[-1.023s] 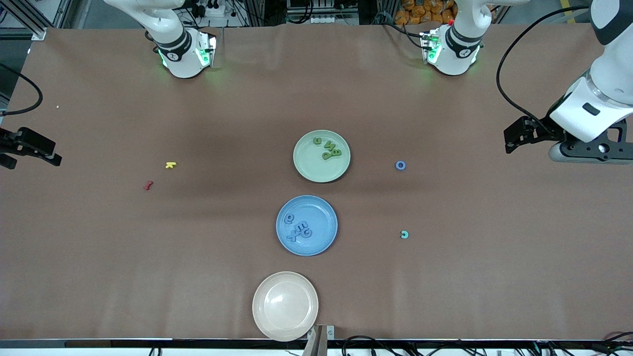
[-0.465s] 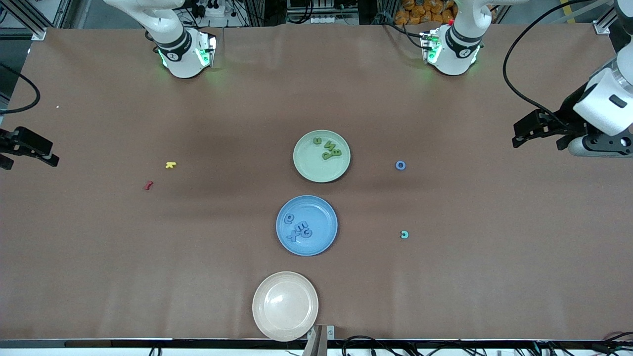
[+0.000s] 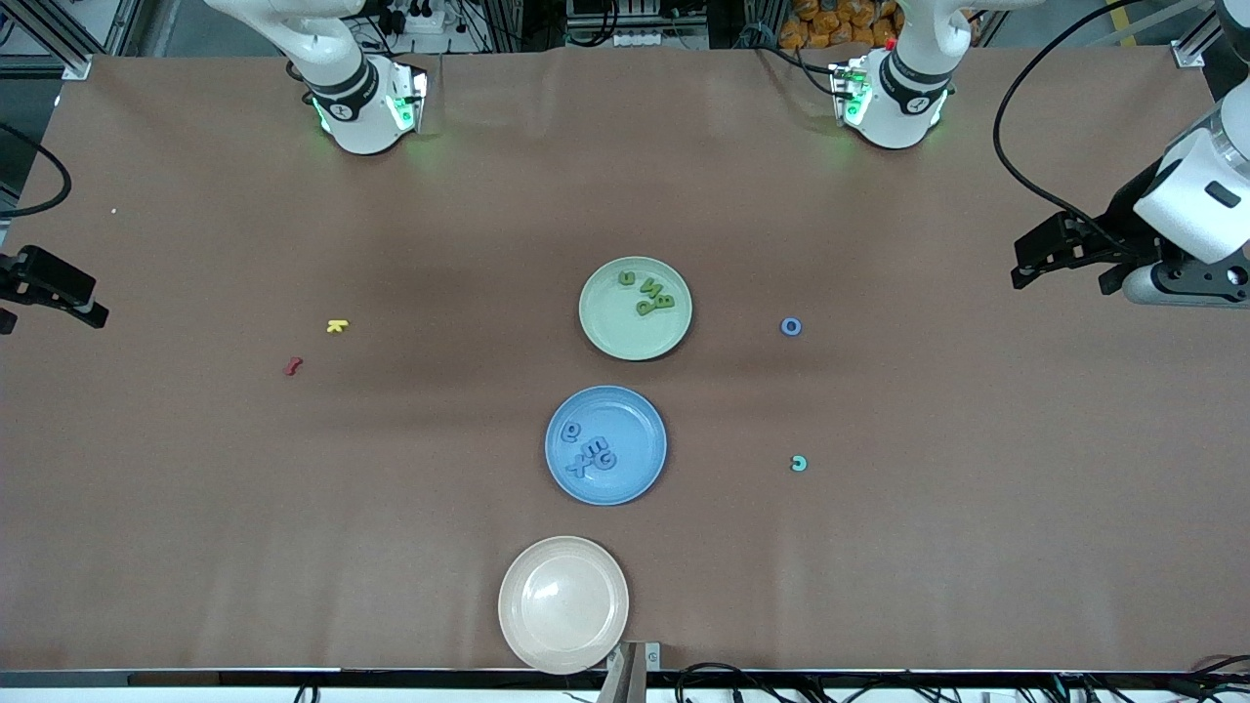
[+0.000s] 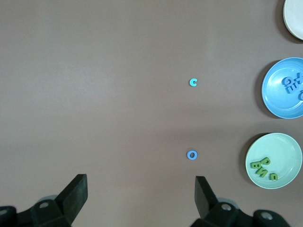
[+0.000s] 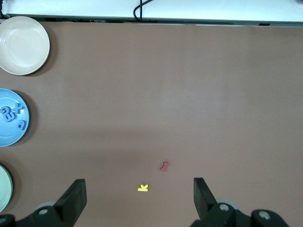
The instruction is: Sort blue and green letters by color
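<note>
My left gripper (image 3: 1025, 262) hangs in the air over the left arm's end of the desk (image 3: 879, 547), its fingers (image 4: 75, 194) wide apart and holding nothing. My right gripper (image 3: 59, 293) hangs over the right arm's end of the desk, also spread wide and empty; both arms wait there, well apart from the plates. In the middle of the desk stand three plates in a row toward the front camera: the green plate (image 3: 610, 337) is the farthest, the blue plate (image 3: 635, 478) is nearer, and the cream plate (image 3: 562, 603) is the nearest, close to the desk edge. The green letters (image 3: 649, 292) lie in the green plate (I count four pieces, but I cannot read all of them). The blue letters (image 3: 591, 451) lie in the blue plate, some of them touching each other. A blue O (image 3: 791, 326) lies on the bare desk beside the green plate, toward the left arm's end. A small teal C (image 3: 799, 463) lies nearer to the front camera than the O, beside the blue plate. Toward the right arm's end lie a yellow K (image 3: 337, 325) and, just nearer to the camera, a red squiggly piece (image 3: 292, 366).
</note>
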Controlling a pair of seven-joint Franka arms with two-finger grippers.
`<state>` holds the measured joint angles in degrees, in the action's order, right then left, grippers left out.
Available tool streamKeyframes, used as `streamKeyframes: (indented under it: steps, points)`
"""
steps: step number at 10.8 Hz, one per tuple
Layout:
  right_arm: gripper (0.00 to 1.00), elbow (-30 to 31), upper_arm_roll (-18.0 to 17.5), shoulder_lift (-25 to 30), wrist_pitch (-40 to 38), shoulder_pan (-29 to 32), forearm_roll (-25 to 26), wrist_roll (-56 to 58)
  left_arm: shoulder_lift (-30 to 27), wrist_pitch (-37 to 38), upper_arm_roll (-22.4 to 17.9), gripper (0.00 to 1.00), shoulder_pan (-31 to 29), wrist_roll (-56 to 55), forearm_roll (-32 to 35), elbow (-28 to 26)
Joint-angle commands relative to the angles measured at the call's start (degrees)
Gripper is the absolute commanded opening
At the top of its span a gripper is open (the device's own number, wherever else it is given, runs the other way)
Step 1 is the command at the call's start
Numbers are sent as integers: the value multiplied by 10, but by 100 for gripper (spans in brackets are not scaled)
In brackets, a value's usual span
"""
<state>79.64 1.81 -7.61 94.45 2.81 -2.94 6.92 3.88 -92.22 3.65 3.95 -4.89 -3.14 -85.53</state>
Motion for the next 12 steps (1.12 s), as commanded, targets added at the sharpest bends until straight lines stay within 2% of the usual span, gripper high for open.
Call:
streamKeyframes:
  steps: [1,12]
  points:
    - [100,-5,-1,3,2,4,-9,5,-9,-7,-1,100,2,12,1,-4]
    - [100,-5,0,3,4,4,-8,5,-9,-14,16,100,3,12,37,-3]
